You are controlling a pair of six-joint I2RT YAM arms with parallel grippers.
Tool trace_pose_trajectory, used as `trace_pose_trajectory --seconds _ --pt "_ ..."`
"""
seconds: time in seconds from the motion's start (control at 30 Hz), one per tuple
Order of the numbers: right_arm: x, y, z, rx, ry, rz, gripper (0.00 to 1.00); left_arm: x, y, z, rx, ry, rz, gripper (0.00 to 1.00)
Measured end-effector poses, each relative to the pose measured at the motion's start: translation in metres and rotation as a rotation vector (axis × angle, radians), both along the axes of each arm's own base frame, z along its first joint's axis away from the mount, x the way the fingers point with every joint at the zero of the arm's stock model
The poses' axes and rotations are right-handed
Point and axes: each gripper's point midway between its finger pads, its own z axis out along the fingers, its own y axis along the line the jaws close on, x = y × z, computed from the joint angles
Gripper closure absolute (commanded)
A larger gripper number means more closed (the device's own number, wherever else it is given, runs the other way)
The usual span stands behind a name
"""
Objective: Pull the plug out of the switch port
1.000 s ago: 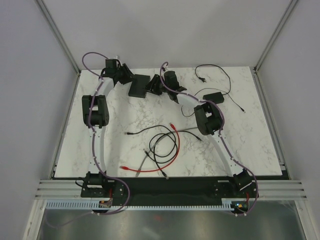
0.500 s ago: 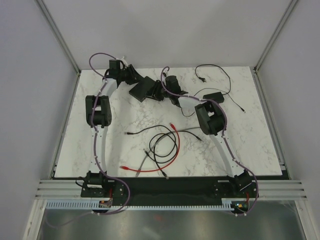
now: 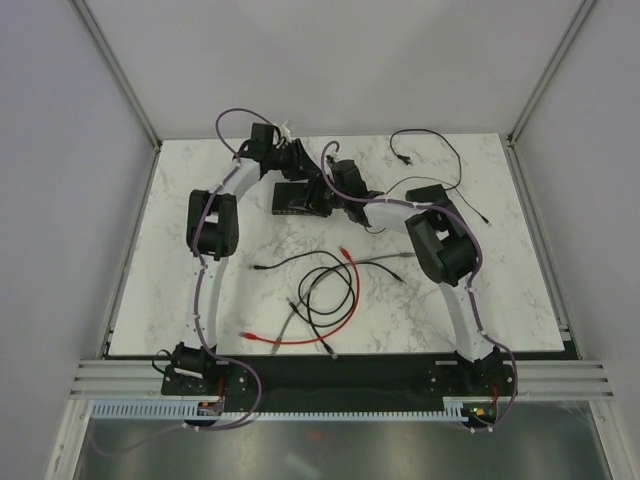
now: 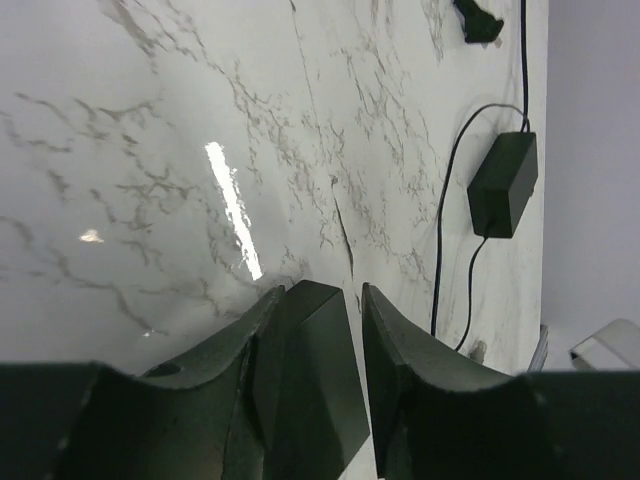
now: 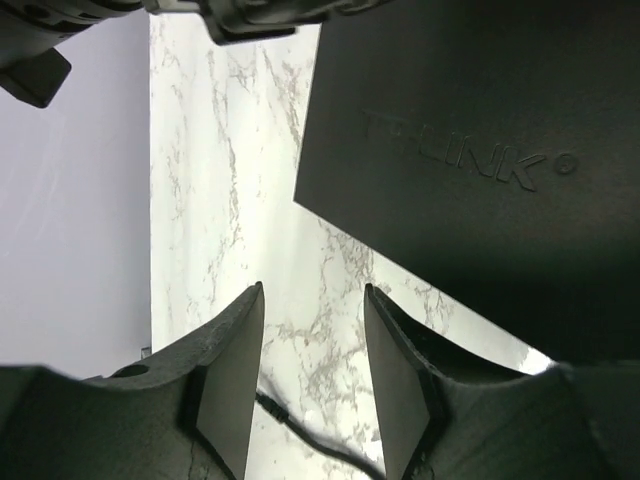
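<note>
The switch (image 3: 296,198) is a flat matte-black box near the back middle of the marble table. My left gripper (image 3: 298,168) reaches it from behind and is shut on one edge. In the left wrist view the switch's dark slab (image 4: 312,370) fills the space at my left gripper (image 4: 322,292), pressed to one finger. My right gripper (image 3: 324,192) sits just right of the switch, open. In the right wrist view my right gripper (image 5: 314,290) holds nothing, and the switch's lettered face (image 5: 470,170) lies beyond it. The plug is in view at the back right.
A small black power adapter (image 3: 430,193) with thin cords lies right of the arms, also seen as the adapter (image 4: 503,183) from the left wrist. A red cable (image 3: 345,300) and looped black cables (image 3: 322,290) lie loose mid-table. A thin black cord (image 5: 290,420) runs under the right fingers.
The left arm has swung right, carrying the switch from the back left toward the middle; it tilted on the way and now sits flatter. The right arm has shifted toward the front beside it.
</note>
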Motion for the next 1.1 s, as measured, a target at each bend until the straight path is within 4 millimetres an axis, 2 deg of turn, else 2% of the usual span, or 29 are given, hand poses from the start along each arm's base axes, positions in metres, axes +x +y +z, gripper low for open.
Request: trace_pose_trajectory --seconds 0.1,0.2,0.27,0.33,0.43,0.5,0.57,0.63,0.77,0.9,1.0,1.1 --pt "0.003 -0.016 0.021 -0.018 -0.022 0.009 0.47 0.008 0.022 0.021 0.016 -0.01 0.056 0.55" --pt "0.006 -0.033 0.036 -0.033 -0.033 0.008 0.46 0.016 0.045 0.059 0.018 -0.061 0.11 0.55" --pt "0.006 -0.047 0.041 -0.058 -0.032 0.004 0.46 0.014 0.06 0.088 0.021 -0.094 0.144 0.54" --pt "0.005 -0.059 0.041 -0.101 -0.023 0.001 0.46 0.003 0.071 0.114 0.023 -0.114 0.167 0.52" --pt "-0.003 -0.073 0.033 -0.193 0.014 0.013 0.45 -0.025 0.078 0.134 0.034 -0.098 0.204 0.46" --pt "-0.009 -0.082 0.027 -0.272 0.042 0.017 0.44 -0.047 0.077 0.14 0.042 -0.07 0.222 0.39" --pt "-0.014 -0.095 0.025 -0.353 0.06 -0.002 0.39 -0.063 0.073 0.139 0.055 -0.045 0.239 0.37" --pt "-0.025 -0.112 0.027 -0.442 0.073 -0.021 0.35 -0.082 0.064 0.135 0.074 -0.016 0.241 0.36" --pt "-0.04 -0.147 0.053 -0.561 0.037 -0.083 0.22 -0.121 0.03 0.137 0.099 0.001 0.205 0.34" --pt "-0.065 -0.182 0.066 -0.645 0.007 -0.14 0.14 -0.179 0.007 0.143 0.118 -0.006 0.159 0.3" --pt "-0.093 -0.208 0.053 -0.714 0.032 -0.164 0.02 -0.219 0.012 0.146 0.12 -0.023 0.155 0.28" --pt "-0.121 -0.225 0.036 -0.751 0.061 -0.155 0.02 -0.256 0.026 0.147 0.082 -0.051 0.172 0.27"
